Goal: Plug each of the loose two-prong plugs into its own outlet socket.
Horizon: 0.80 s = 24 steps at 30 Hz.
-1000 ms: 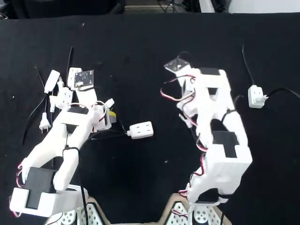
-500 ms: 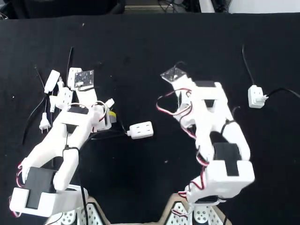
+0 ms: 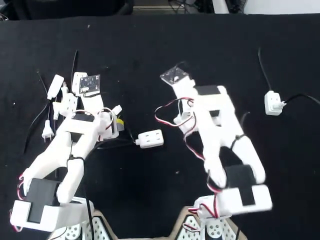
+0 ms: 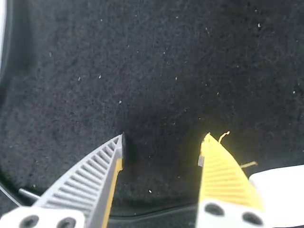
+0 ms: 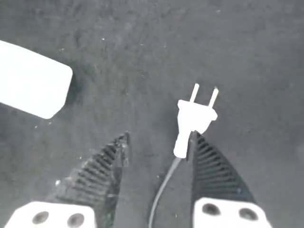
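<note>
A loose white two-prong plug (image 5: 195, 116) lies on the black cloth with its prongs pointing away from my right gripper (image 5: 159, 137). That gripper is open, and the plug's body sits right against one finger (image 5: 209, 166). Farther off lies the rounded end of a white outlet block (image 5: 31, 85). From above, the right arm (image 3: 210, 110) hangs over the table's middle, right of the white outlet strip (image 3: 150, 138). My left gripper (image 4: 164, 140) is open over bare cloth with nothing between its fingers. The left arm (image 3: 80, 135) ends just left of that outlet strip.
Several white plugs and adapters (image 3: 65, 95) with black cords cluster at the far left, and another plug (image 3: 47, 131) lies below them. A white outlet (image 3: 273, 103) with a cord sits at the right. A white corner (image 4: 280, 183) shows beside the yellow finger.
The right arm has swung left across the table toward the white outlet strip. The left arm has not moved.
</note>
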Each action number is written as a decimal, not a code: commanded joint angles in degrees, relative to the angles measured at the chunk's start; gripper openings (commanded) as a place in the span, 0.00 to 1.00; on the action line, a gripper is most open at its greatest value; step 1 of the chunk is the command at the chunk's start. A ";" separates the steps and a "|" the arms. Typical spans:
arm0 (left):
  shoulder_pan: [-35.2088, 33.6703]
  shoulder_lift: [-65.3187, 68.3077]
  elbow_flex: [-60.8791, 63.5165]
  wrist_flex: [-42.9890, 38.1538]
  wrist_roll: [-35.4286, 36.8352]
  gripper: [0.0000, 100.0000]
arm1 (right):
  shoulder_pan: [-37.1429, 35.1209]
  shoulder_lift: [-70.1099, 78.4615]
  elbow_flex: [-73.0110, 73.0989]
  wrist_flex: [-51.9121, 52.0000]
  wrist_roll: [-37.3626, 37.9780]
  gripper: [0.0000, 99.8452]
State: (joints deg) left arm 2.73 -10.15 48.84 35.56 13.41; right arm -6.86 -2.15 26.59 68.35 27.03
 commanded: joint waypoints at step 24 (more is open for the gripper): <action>-0.22 -1.93 -1.10 -0.79 0.44 0.26 | 7.47 9.80 -5.32 -1.05 -0.09 0.19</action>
State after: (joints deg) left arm 2.73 -10.15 48.84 35.56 13.41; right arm 0.18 10.86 18.15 71.34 27.03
